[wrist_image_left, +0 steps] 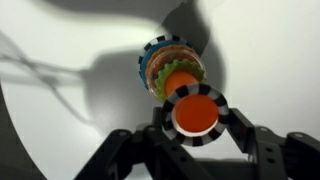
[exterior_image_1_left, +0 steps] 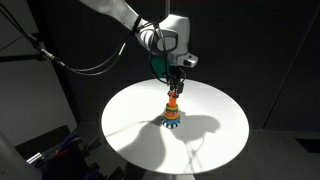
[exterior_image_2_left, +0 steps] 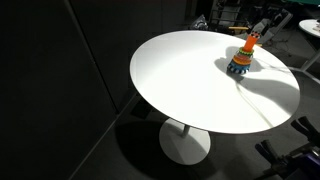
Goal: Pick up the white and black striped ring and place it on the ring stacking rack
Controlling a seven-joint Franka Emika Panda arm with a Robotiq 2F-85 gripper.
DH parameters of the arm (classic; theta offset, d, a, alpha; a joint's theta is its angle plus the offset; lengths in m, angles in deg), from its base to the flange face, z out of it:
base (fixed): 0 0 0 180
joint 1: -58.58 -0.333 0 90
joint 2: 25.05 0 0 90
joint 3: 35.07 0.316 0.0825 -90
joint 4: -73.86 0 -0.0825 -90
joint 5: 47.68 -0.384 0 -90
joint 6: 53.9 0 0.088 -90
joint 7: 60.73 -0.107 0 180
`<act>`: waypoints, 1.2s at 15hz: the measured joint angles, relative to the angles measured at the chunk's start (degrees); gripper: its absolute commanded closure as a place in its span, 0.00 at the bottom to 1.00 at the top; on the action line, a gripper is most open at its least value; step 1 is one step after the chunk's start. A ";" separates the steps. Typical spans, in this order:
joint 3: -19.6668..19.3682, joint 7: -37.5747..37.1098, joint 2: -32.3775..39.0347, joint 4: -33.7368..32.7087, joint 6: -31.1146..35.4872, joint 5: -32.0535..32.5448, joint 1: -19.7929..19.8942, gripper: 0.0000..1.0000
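Observation:
The white and black striped ring (wrist_image_left: 195, 142) sits between my gripper's (wrist_image_left: 195, 118) two fingers in the wrist view. Orange shows through its hole. The ring stacking rack (wrist_image_left: 172, 68) stands on the table just beyond it, with an orange peg above yellow, blue and green rings and a dark-and-white striped rim at its base. In both exterior views the gripper (exterior_image_1_left: 175, 78) hangs directly above the rack (exterior_image_1_left: 172, 112) (exterior_image_2_left: 241, 60), close over the peg. The held ring is too small to make out there.
The rack stands on a round white table (exterior_image_1_left: 130, 110) (exterior_image_2_left: 180, 70) on a pedestal, against dark surroundings. Cables hang behind the arm (exterior_image_1_left: 90, 62). Some equipment sits near the table's edge (exterior_image_1_left: 55, 150).

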 measured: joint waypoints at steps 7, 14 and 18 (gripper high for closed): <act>-0.09 -0.20 0.17 -0.31 -1.66 1.35 -0.08 0.09; -0.31 -1.05 0.16 -1.12 -3.96 3.94 -0.23 0.00; -0.34 -1.05 0.11 -1.47 -4.45 4.08 -0.23 0.00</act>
